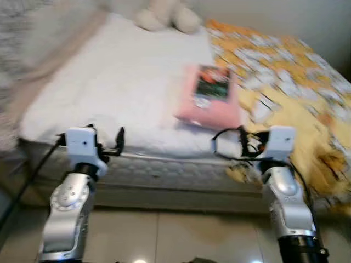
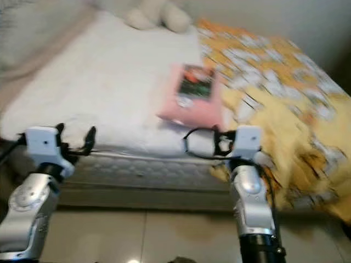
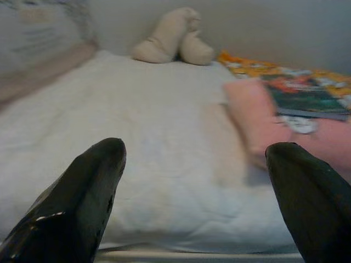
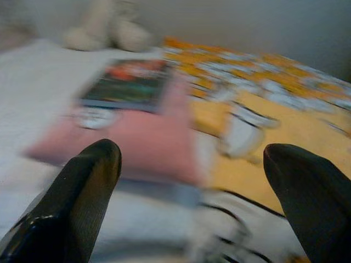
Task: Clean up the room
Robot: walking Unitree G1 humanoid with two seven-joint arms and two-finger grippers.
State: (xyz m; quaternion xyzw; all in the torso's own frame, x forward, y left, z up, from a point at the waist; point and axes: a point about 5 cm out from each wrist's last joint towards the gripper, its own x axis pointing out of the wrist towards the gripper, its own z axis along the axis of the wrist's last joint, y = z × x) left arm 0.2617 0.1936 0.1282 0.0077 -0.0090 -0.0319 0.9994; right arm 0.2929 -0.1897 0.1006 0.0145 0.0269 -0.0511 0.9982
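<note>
**Bed ahead, both grippers raised and spread, holding nothing**

Left eye view: bed (image 1: 126, 82) with white sheet takes upper and centre frame, pale tile floor (image 1: 181, 235) along the bottom. Yellow patterned blanket (image 1: 290, 87) covers the right part of the bed and hangs over its near edge at right. Pink pillow (image 1: 211, 104) sits centre frame on the sheet, touching the blanket's edge; a dark book (image 1: 213, 83) lies flat on top of it. Cream plush toy (image 1: 167, 16) at top centre, at the far end of the bed. Left arm lower left, right arm lower right, both silver, wrists up at the mattress edge. View is blurred.

Right eye view: same scene, shifted; pillow and book a bit right of centre.

Left wrist view: left gripper (image 3: 200, 192), fingers (image 3: 82, 192) wide apart, nothing between them, over the white sheet. Pillow with book at right of frame, plush toy top centre.

Right wrist view: right gripper (image 4: 192, 197), fingers (image 4: 77, 197) wide apart, empty. Pillow and book left of centre, blanket to the right. Blurred.
</note>
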